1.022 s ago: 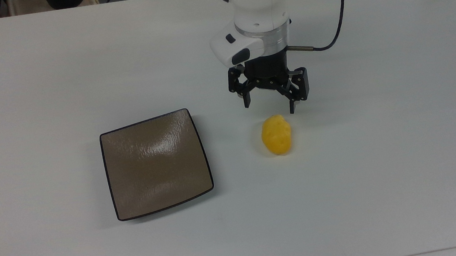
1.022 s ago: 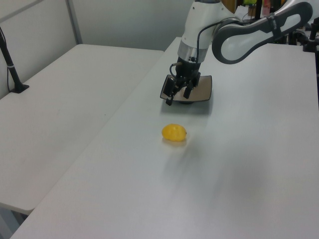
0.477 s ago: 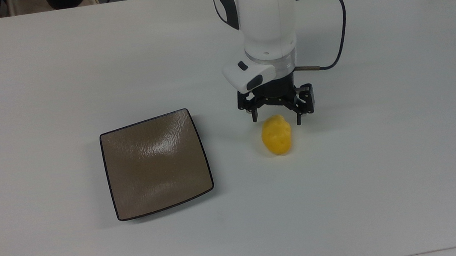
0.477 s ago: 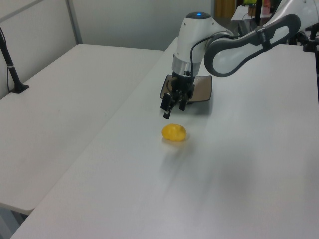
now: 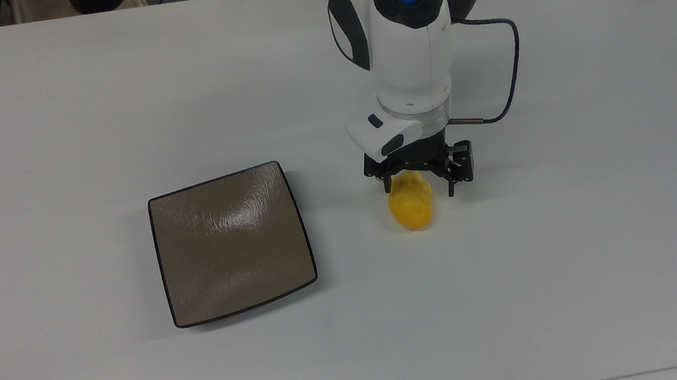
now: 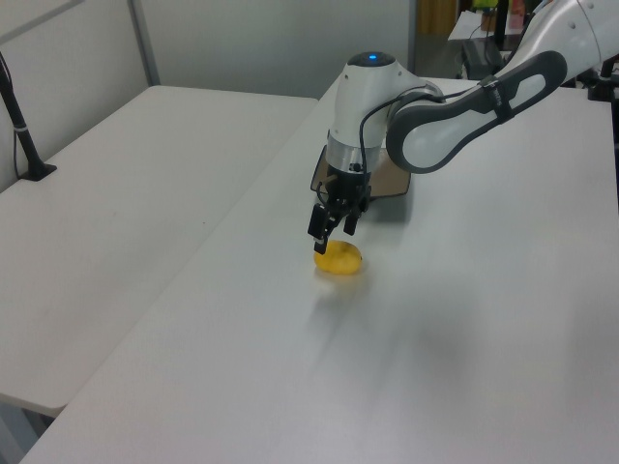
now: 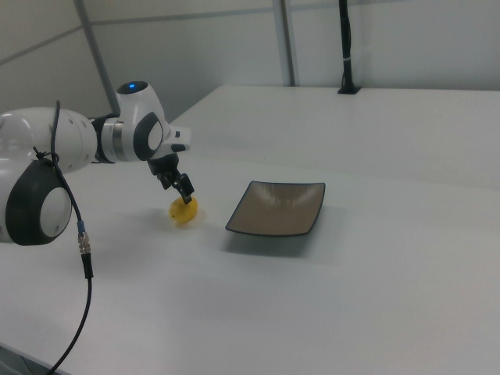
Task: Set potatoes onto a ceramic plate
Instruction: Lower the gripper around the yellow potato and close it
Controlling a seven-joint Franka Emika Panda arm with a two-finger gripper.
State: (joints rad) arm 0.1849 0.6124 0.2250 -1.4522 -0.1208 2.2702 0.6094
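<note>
0 potatoes on the ceramic plate [image 5: 232, 245] so far; spread-open gripper [image 5: 420, 188] straddles potato [image 5: 411, 203] beside plate, ungrasped.

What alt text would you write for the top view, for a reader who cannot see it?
A white robot arm's open black hand hovers over the far end of a yellow potato lying on a white table. A square brown ceramic plate, with nothing on it, sits apart toward the top view's left.

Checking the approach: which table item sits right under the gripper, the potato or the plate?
The yellow potato, straddled by the open gripper; the brown plate lies apart on the top view's left.
</note>
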